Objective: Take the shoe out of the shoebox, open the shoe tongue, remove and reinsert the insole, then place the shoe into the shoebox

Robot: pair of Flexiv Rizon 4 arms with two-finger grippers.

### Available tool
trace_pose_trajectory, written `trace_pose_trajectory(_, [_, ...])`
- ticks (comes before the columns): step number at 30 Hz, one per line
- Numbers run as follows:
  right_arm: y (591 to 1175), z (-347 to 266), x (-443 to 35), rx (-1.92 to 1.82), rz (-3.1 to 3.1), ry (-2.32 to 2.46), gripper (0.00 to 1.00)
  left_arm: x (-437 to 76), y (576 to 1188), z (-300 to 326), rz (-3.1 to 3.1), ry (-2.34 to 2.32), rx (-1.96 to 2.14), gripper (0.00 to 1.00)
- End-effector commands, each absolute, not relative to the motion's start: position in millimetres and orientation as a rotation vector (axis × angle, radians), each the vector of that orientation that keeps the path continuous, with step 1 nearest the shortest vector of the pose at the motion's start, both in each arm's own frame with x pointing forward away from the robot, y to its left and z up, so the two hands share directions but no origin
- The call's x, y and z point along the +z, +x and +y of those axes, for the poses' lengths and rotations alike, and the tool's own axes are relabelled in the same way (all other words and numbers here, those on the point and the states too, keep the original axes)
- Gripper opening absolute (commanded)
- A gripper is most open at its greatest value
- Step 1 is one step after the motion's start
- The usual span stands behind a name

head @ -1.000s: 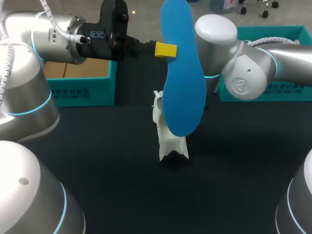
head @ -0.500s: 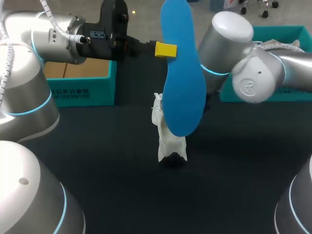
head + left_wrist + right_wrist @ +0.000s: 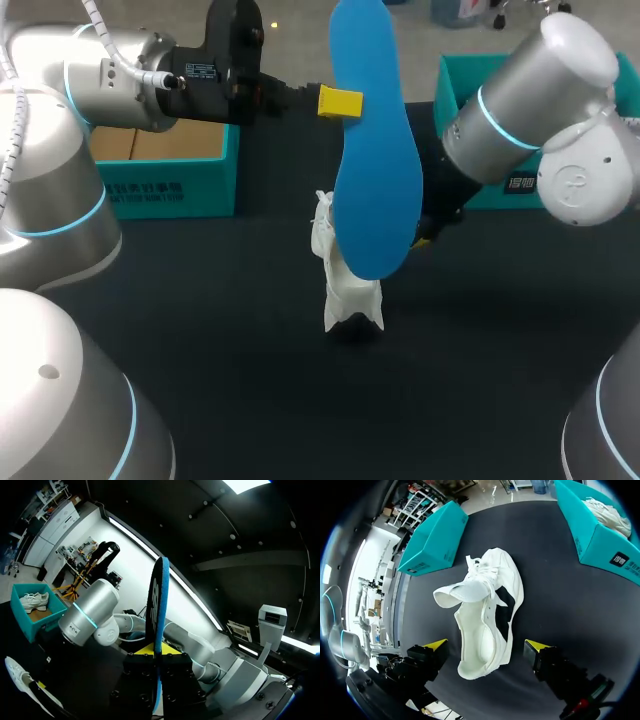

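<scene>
Dark table (image 3: 200, 330): white shoe (image 3: 487, 615) is flanked by the spread right gripper (image 3: 485, 645); blue insole (image 3: 157, 605) is pinched by the left gripper (image 3: 156, 652).

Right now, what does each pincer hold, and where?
The left pincer holds the blue insole by its side edge near the narrower end. The right pincer, open around the white shoe, holds nothing.

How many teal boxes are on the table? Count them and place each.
2. The left teal box sits at rear left; the right teal box sits at rear right, with a white shoe inside.
</scene>
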State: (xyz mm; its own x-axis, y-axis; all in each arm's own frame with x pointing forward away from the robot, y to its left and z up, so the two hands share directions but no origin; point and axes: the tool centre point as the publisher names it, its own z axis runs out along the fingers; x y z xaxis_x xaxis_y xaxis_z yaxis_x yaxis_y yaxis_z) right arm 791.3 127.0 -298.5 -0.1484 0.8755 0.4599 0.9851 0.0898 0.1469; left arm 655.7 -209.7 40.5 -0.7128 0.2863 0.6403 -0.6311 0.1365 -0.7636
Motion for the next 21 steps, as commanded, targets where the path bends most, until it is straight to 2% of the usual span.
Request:
trace_pose_trajectory(1, [790.1, 127.2, -300.2, -0.629, -2.112, -1.859, 1.0, 39.8, 656.5, -210.7, -1.716, 0.333, 1.662, 0.0])
trace_pose_trajectory(7, [804.6, 107.7, -282.2, -0.693, -1.898, -1.743, 1.0, 39.8, 656.5, -210.7, -1.716, 0.333, 1.662, 0.0])
trace_pose_trajectory(21, [834.4, 81.2, -188.7, -0.911, -1.51, -1.456, 1.0, 39.8, 656.5, -210.7, -1.716, 0.333, 1.662, 0.0])
